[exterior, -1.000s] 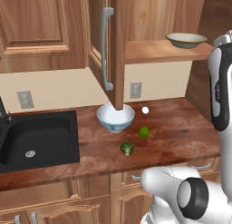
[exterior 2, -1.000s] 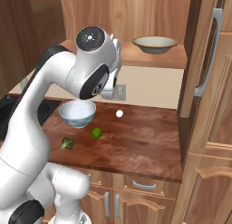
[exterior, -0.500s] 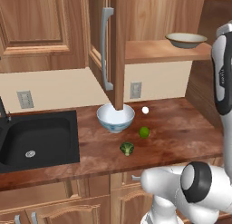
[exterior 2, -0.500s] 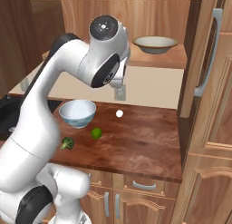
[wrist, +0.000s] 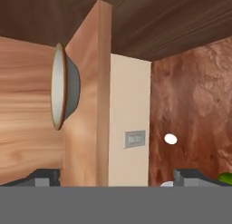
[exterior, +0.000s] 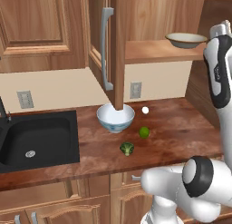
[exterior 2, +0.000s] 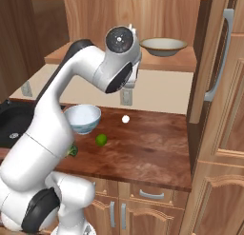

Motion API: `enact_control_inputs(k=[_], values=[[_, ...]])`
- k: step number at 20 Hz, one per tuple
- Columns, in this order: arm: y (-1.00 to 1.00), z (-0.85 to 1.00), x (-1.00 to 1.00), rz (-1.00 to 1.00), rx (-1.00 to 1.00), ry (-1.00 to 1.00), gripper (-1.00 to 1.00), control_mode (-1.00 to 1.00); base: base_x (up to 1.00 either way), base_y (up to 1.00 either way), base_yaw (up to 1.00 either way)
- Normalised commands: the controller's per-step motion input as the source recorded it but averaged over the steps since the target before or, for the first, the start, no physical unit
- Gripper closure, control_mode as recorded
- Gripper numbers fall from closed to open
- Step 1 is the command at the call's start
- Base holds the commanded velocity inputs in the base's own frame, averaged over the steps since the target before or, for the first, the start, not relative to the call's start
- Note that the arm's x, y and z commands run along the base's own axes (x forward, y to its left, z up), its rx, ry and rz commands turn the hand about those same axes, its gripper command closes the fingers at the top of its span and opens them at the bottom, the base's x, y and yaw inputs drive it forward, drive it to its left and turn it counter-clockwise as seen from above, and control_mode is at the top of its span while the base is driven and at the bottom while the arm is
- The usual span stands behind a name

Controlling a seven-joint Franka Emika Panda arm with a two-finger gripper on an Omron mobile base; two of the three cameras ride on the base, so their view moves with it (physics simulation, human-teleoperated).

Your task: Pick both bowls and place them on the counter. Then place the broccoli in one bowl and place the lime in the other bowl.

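A: Hand view, where's the beige bowl (wrist: 63,87) versus the tool (wrist: 116,175)?
B: On the cabinet shelf (exterior 2: 167,62), ahead of the tool, apart. Jaws wide, empty. White-blue bowl (exterior: 115,117) sits on the counter (exterior: 181,128).

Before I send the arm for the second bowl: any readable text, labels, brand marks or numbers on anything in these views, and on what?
None: no words, numbers or brand marks can be read anywhere.
The white bowl on the counter has a blue outside pattern, no lettering.
The beige bowl on the cabinet shelf is plain.
The wall outlet shows no marking.
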Motion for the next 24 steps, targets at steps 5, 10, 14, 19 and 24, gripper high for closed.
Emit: enact_control_inputs(k=[5,10,14,19,24], values=[[-0.07,0.23,0.55,0.0,0.0,0.17,-1.0,-1.0,0.0,0.0,0.0],[-0.17,0.17,0.43,0.02,0.0,0.08,-1.0,-1.0,0.0,0.0,0.0],[-0.25,0.04,0.23,0.08,0.0,0.0,-1.0,-1.0,0.0,0.0,0.0],[-0.2,0.0,0.25,0.09,0.01,0.0,-1.0,-1.0,0.0,0.0,0.0],[-0.02,-0.05,0.2,0.04,0.02,0.0,-1.0,-1.0,0.0,0.0,0.0]])
